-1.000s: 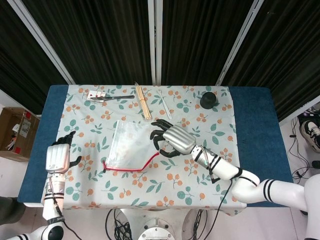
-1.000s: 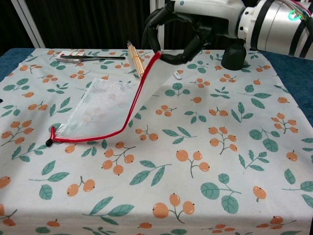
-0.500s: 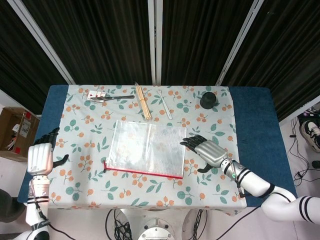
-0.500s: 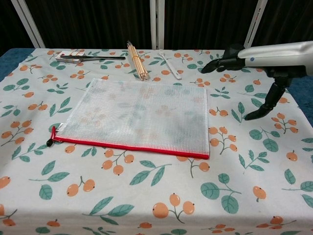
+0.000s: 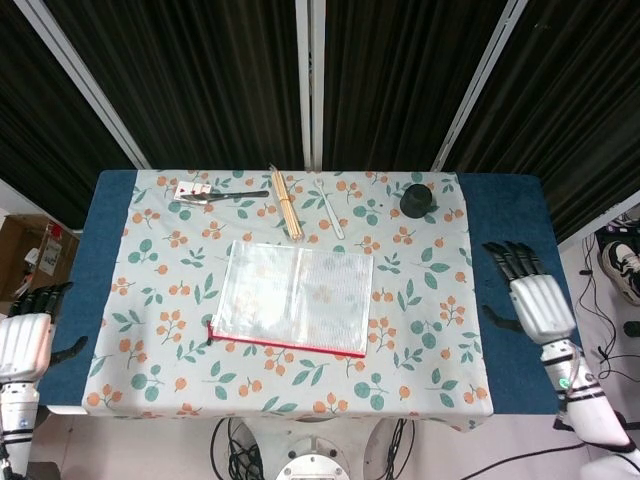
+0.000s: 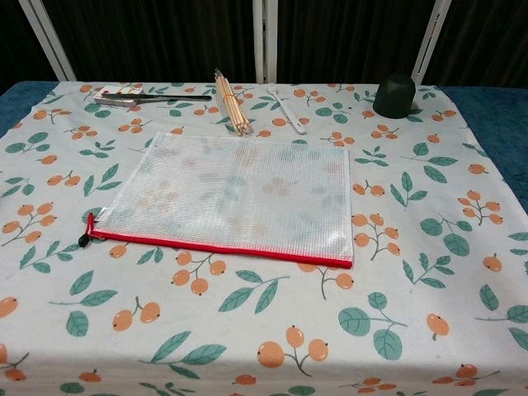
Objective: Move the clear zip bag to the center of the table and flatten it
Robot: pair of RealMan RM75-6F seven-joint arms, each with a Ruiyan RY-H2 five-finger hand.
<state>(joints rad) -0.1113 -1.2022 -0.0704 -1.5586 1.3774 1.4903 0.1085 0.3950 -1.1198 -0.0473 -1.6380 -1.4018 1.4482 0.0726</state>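
The clear zip bag (image 5: pixel 293 297) with a red zipper edge lies flat near the middle of the table; the chest view shows the same bag (image 6: pixel 233 198) spread out, its black zipper pull at the left corner. My right hand (image 5: pixel 531 295) hovers over the table's right side, fingers spread, holding nothing. My left hand (image 5: pixel 24 335) sits beyond the left edge, fingers apart and empty. Neither hand appears in the chest view.
Along the far edge lie a dark knife-like tool, a bundle of wooden sticks (image 5: pixel 286 202), a white utensil (image 5: pixel 329 213) and a dark cup (image 5: pixel 418 200). A floral cloth (image 5: pixel 430 340) covers the table. A cardboard box (image 5: pixel 30 262) stands on the floor at left.
My right hand let the bag go and drew back over the table's right end. The left hand moved outward beyond the left edge. The bag went from half-lifted to lying flat.
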